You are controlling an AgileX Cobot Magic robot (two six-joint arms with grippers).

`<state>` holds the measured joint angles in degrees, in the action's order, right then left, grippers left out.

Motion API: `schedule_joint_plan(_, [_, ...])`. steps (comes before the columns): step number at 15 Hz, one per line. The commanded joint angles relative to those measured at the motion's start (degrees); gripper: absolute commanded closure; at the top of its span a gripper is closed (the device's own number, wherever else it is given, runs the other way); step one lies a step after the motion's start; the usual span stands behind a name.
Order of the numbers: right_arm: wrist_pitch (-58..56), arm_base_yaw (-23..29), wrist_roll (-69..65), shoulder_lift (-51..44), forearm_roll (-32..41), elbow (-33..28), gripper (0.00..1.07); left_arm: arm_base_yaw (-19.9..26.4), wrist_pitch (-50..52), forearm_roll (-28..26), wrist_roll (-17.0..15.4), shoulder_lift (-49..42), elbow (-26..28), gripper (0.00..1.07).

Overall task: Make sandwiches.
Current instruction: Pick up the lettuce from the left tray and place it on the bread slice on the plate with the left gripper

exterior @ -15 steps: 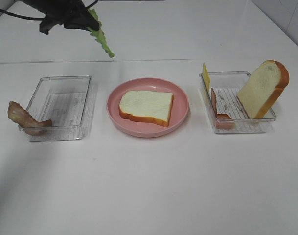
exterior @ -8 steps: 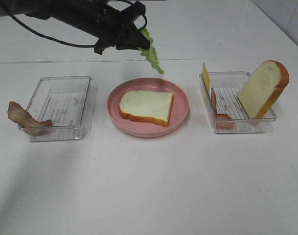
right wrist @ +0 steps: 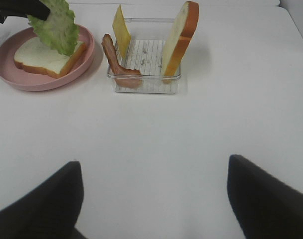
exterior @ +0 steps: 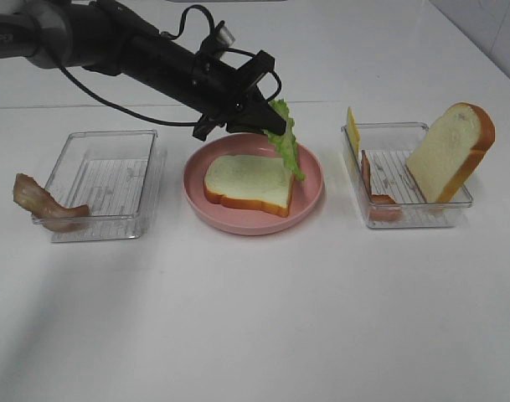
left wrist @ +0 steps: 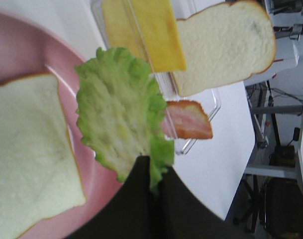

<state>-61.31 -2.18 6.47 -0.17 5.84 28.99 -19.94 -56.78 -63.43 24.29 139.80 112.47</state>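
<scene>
a white table (exterior: 255,318) carries three things. a pink plate (exterior: 238,224) sits right under the claw (exterior: 273,126). a clear tray (exterior: 104,180) stands behind the claw, beside its arm. a second tray (exterior: 393,172) stands ahead of the claw's tips, apart from the plate. a bacon strip (exterior: 37,201) hangs over the rear tray's outer corner; whether it touches the table is unclear.

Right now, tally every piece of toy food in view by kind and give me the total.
Bread slices: 2
Bacon strips: 2
Lettuce leaf: 1
Cheese slice: 1
Total: 6
</scene>
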Motion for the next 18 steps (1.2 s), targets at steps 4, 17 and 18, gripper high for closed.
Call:
schedule_joint_plan(4, [0.52,-0.29,0.29,-0.74,-0.06,-0.17,0.32,0.0,1.43,7.51,0.29,1.26,0.0,1.07])
schedule_joint_plan(17, [0.52,-0.29,0.29,-0.74,-0.06,-0.17,0.32,1.55,3.78,18.68,-7.91,1.15,0.0,1.05])
schedule_joint_plan(18, [0.52,-0.29,0.29,-0.74,-0.06,-0.17,0.32,1.55,4.01,19.48,-8.82,1.15,0.0,0.97])
